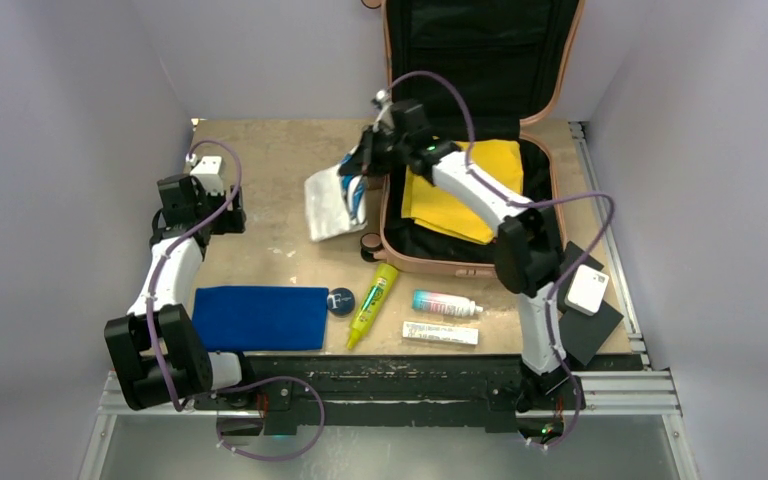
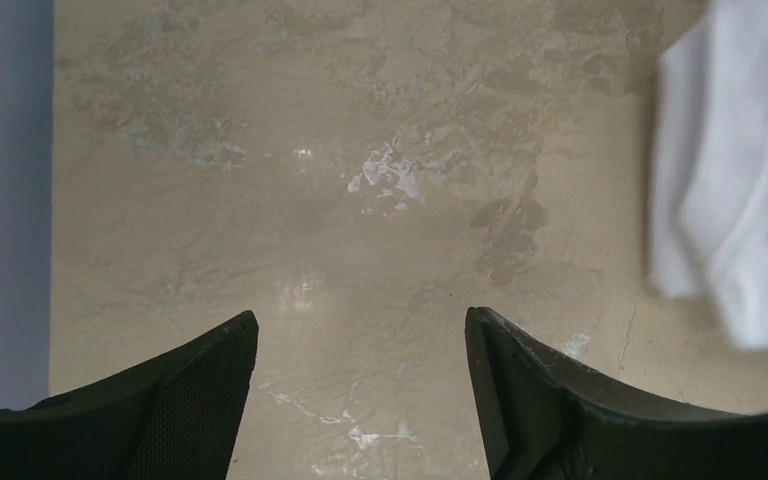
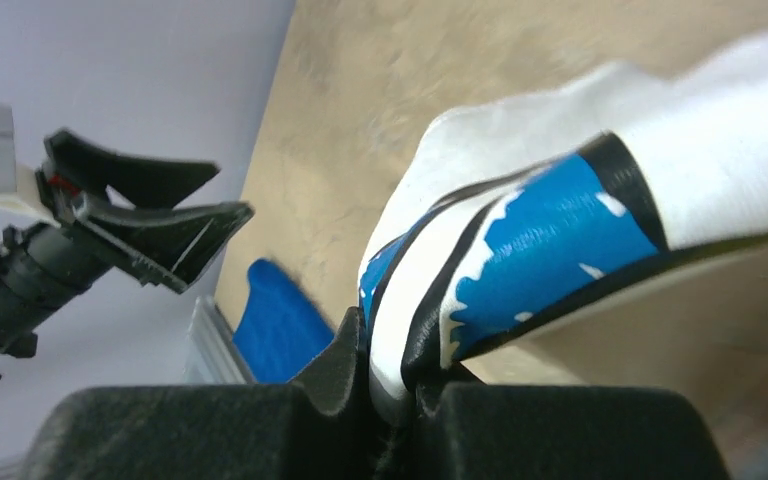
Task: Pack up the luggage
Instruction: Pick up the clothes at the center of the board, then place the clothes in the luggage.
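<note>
Your right tool (image 3: 392, 385) is clamped on the white cloth w/ blue-black print (image 3: 560, 220); lift it clear of the salmon-pink hard-shell suitcase (image 1: 430, 263) rim b4 releasing. Left tool (image 2: 360, 335) is wide, empty.

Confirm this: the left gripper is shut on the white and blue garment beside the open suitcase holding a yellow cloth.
Wrong arm: the right wrist view shows the right gripper shut on the white and blue garment; the left gripper stands open, empty. The rest holds: open suitcase beside it, yellow cloth inside.
</note>
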Tool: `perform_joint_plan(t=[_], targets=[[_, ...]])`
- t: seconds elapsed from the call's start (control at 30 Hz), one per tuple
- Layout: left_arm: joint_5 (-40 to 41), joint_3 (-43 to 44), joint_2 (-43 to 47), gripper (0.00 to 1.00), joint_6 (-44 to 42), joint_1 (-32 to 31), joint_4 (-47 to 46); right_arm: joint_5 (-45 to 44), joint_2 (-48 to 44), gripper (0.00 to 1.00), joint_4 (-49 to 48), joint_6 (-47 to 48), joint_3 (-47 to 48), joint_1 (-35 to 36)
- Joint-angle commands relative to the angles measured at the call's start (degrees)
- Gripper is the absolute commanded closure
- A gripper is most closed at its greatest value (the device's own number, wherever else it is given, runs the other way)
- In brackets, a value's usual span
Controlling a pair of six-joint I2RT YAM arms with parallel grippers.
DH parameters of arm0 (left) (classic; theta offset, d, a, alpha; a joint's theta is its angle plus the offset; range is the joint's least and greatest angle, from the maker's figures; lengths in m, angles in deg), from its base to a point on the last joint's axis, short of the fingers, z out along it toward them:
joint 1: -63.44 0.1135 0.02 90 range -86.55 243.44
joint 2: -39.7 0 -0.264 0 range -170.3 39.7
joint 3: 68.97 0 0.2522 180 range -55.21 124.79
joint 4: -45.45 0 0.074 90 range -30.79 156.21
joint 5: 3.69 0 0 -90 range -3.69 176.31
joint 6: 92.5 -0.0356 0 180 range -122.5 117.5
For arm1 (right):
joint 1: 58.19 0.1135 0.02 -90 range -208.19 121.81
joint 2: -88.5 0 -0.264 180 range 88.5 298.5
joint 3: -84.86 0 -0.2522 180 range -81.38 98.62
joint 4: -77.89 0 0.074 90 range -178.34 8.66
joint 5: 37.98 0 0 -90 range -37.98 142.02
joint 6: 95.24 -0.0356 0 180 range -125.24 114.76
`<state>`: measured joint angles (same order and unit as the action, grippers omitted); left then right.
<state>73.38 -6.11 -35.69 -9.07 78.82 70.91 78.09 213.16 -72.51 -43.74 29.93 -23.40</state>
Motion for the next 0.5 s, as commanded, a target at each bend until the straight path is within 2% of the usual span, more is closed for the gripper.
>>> perform_joint_plan(t=[0.0,0.47], targets=[[1.40,1.11,3.42,0.25,0.89,0.78,0.03,-2.28,-7.29,1.00,3.83,8.00,-3.88,-8.47],[-0.13,1.18,3.23,0.23,2.51,0.88,-1.50,1.65,-11.43,1.00,24.28,28.97,-6.15,-27.57]])
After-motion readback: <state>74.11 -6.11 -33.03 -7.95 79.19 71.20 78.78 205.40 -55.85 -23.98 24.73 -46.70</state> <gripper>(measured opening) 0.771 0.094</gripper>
